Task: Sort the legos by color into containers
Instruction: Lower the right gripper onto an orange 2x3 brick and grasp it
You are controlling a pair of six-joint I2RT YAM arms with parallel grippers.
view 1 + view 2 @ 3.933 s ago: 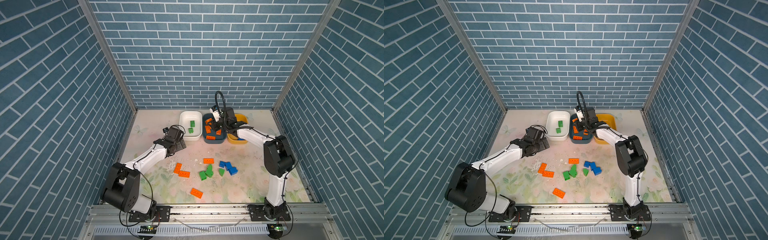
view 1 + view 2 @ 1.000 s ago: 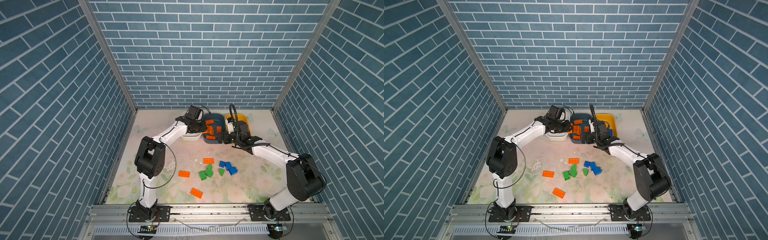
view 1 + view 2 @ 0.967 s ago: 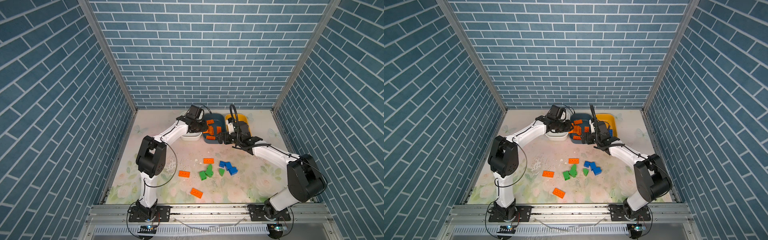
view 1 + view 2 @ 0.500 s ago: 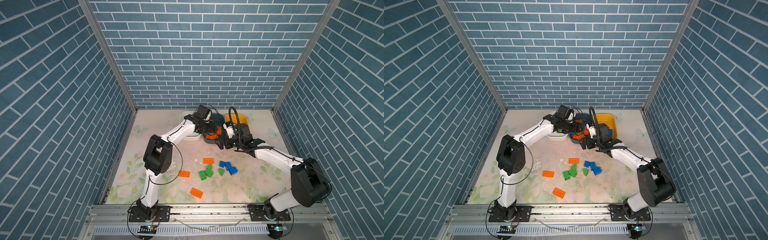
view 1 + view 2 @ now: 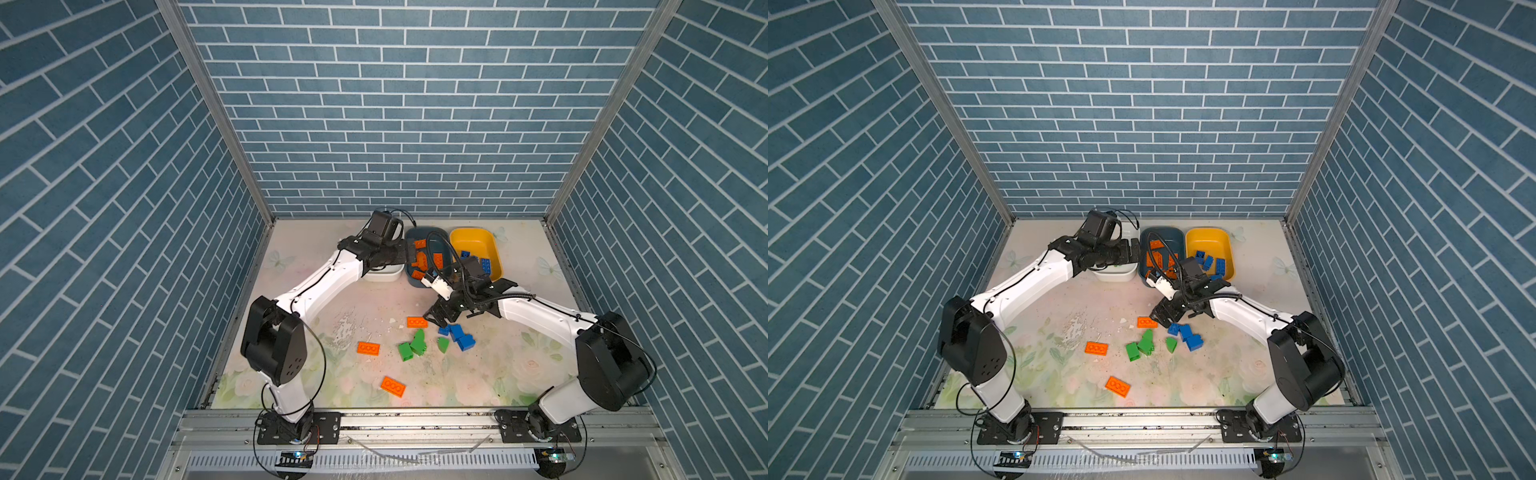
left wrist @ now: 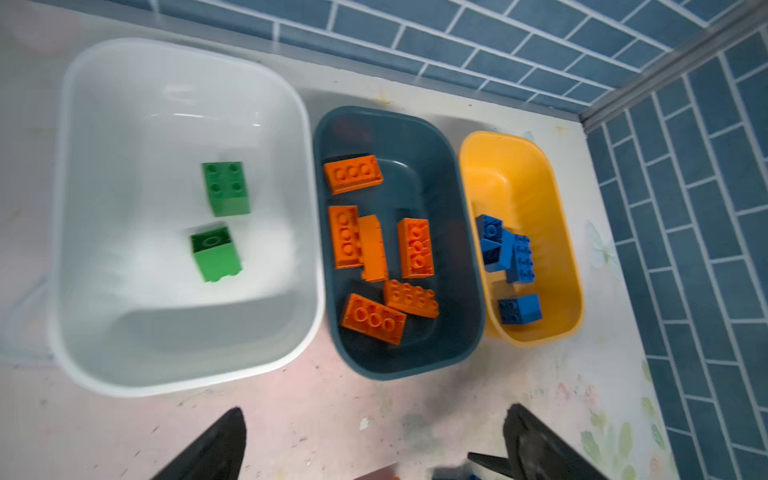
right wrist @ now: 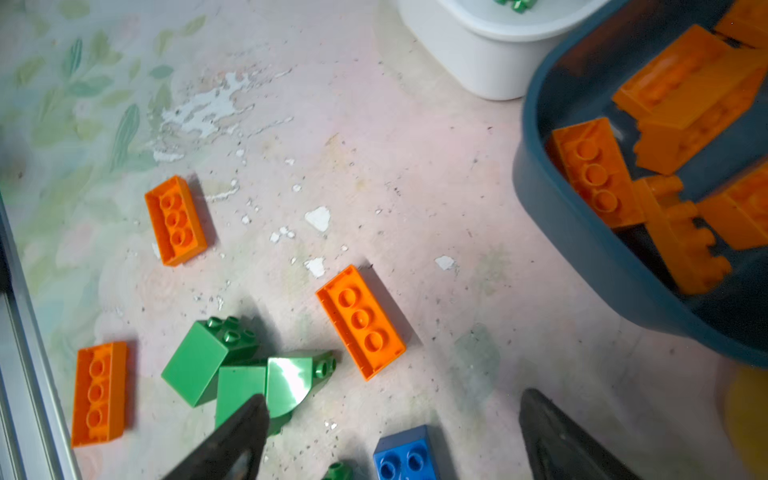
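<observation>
Right wrist view: right claw spread wide near orange plate whose long axis seems askew to jaws.

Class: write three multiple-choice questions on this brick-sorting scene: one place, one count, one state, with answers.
1. The tub in the middle of the row is: A white; B yellow; C dark teal.
2. Loose orange bricks on the table number: A one; B three; C six.
3. The right gripper is: A open, empty; B shut on a brick; C shut, empty.
Answers: 1 C, the dark teal tub stands between the white tub and the yellow tub. 2 B, three show in both top views. 3 A, its jaws stand apart with nothing between.
</observation>
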